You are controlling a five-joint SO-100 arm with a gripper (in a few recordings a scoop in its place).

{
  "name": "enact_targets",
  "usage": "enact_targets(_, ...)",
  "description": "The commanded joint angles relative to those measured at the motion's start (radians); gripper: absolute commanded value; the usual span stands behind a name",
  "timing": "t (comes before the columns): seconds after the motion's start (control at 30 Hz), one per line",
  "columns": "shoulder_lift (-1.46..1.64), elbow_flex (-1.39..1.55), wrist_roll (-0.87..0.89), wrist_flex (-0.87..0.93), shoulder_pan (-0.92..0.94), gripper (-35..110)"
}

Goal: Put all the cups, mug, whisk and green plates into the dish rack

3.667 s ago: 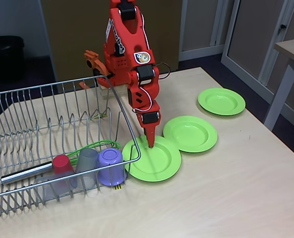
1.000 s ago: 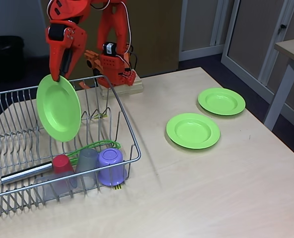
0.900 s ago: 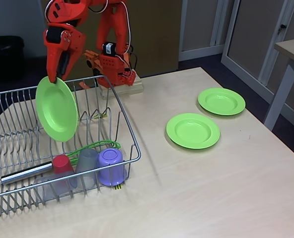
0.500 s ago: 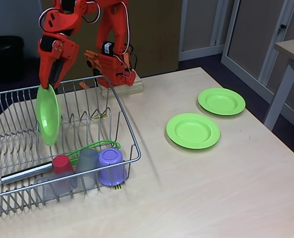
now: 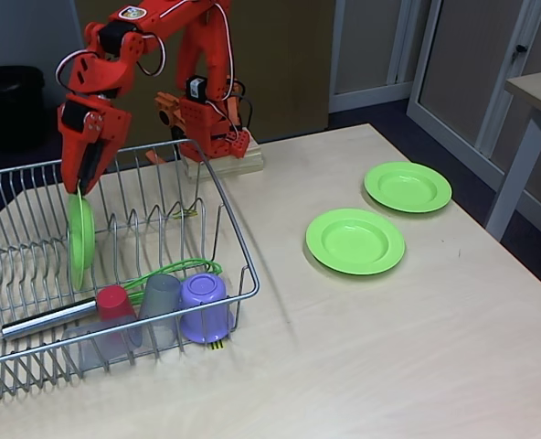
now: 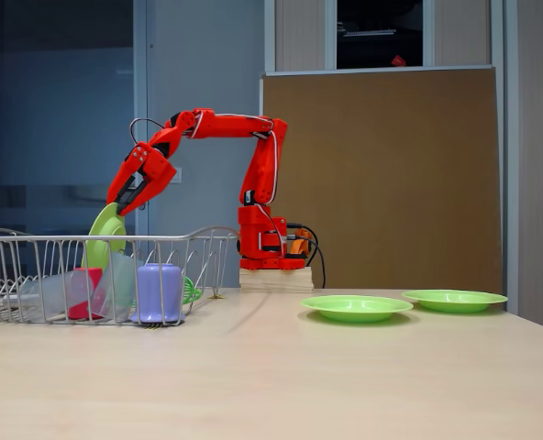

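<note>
Arm [image 5: 161, 37] is reaching from its base at 12 o'clock over the rack [image 5: 33, 361], gripper [image 5: 77, 187] pointing down at roughly 10 o'clock of the high fixed view. Gripper is pinching the top rim of a green plate [image 5: 80, 240], jaws closing on its edge. The plate is hanging nearly edge-on and upright inside the rack, lower part down among the prongs; can't tell if it is seated in a slot. In the low side view the same gripper [image 6: 118, 207] is holding that plate [image 6: 102, 240] tilted, its lower half behind the rack's [image 6: 33, 240] top wire.

Other two plates are lying flat on the table [image 5: 389, 366]: near plate [image 5: 355, 240] at centre, far plate [image 5: 408, 187] at its 2 o'clock, close but apart. Side view is showing them too, near plate [image 6: 357, 307] and far plate [image 6: 454, 300], at 3 o'clock of the rack.

Rack's front corner, at 7 o'clock of the high view, is holding the rest: mug [image 5: 204, 306] upside down, a grey cup [image 5: 160, 306] at its 9 o'clock, red cup [image 5: 115, 306] beyond that, second grey cup [image 5: 92, 347] lying at the front wire. Whisk [image 5: 165, 272] is lying behind them, green wires toward 2 o'clock, handle running toward 8 o'clock. Striped tag [image 5: 217, 345] is sitting under the mug at the rack's edge.
</note>
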Motion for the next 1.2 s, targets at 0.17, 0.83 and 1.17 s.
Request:
enact_targets(0.17,-0.038,0.040,-0.143,-0.043,-0.015,8)
enact_targets(0.83,0.209,-0.118,-0.147,0.259,-0.261,18)
enact_targets(1.17,0.422,0.284,0.416,0.118,-0.836,20)
